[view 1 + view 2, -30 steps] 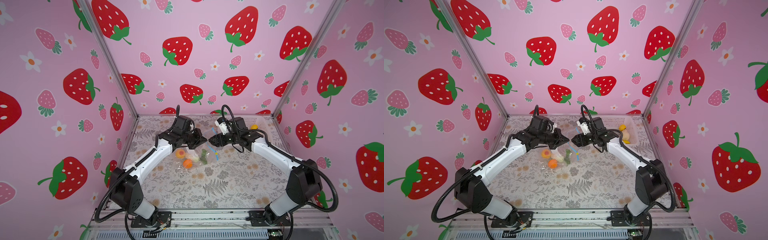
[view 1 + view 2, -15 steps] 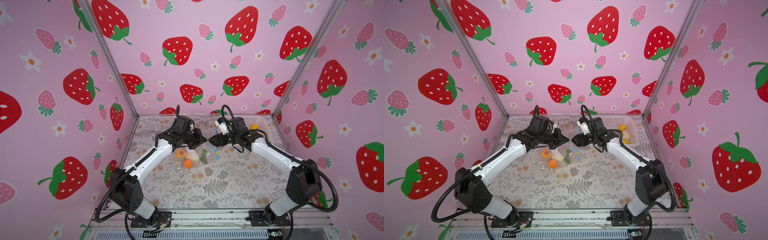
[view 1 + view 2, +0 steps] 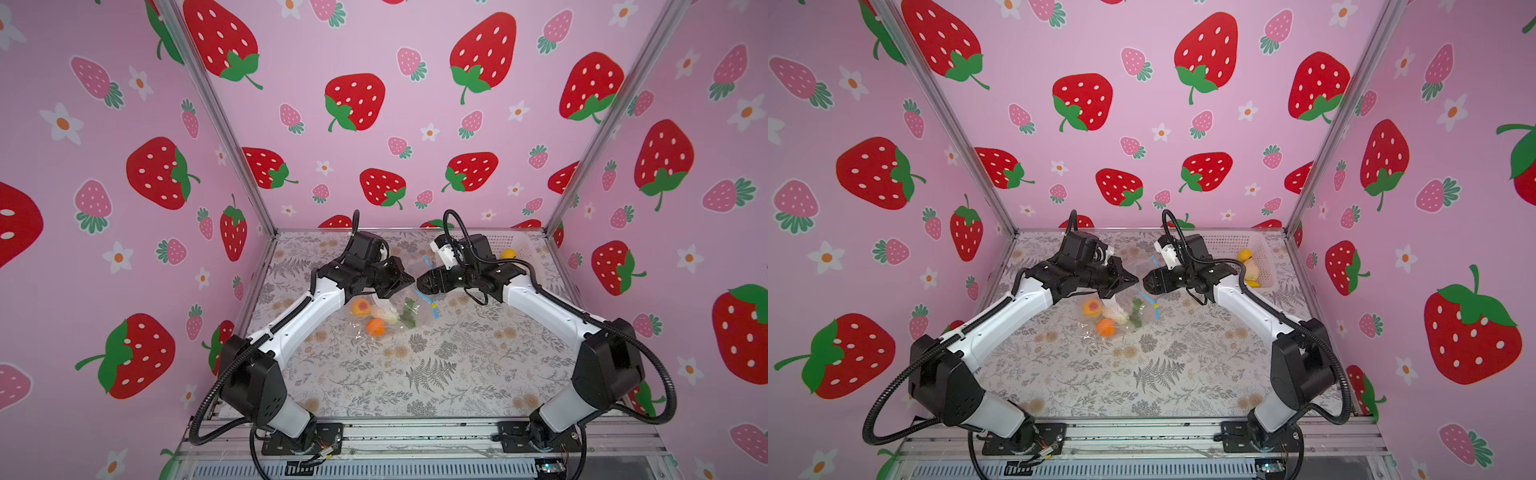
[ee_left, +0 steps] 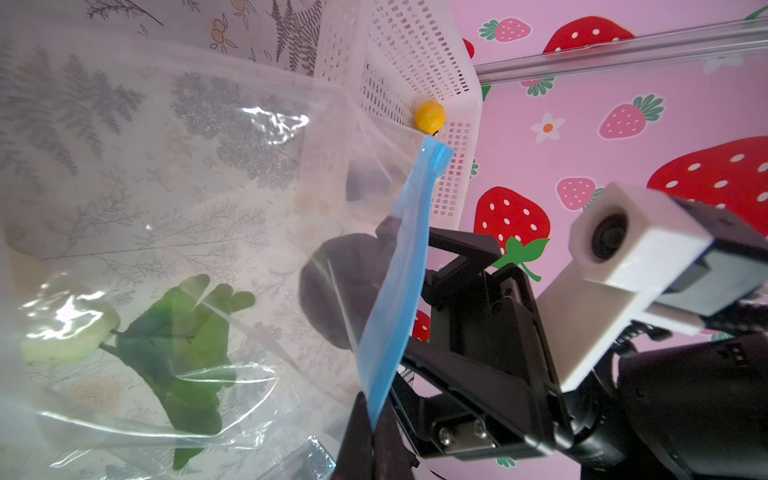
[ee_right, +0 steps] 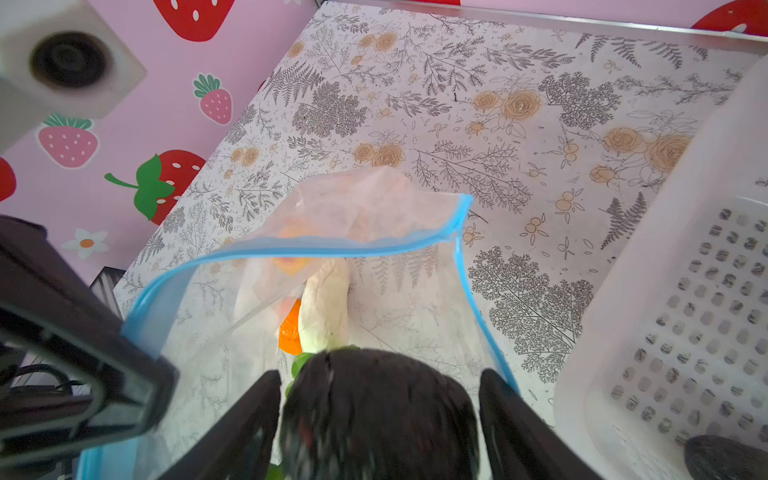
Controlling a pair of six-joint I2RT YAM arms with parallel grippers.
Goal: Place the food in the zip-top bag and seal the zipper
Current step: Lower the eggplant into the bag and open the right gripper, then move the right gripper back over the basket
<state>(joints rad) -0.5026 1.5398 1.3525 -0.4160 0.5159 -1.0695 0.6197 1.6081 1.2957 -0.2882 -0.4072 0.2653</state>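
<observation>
Right wrist: avocado (image 5: 378, 415) between right end effector's (image 5: 378, 376) parted fingers (image 5: 243, 422).

Stereo pair overhead, one camera per wrist.
Looking down from high at the front onto the whole surface (image 3: 415, 374) in both top views; riding close behind left tool (image 4: 372, 440) and right tool (image 5: 376, 399), facing each other across the zip-top bag (image 4: 166, 187).
</observation>
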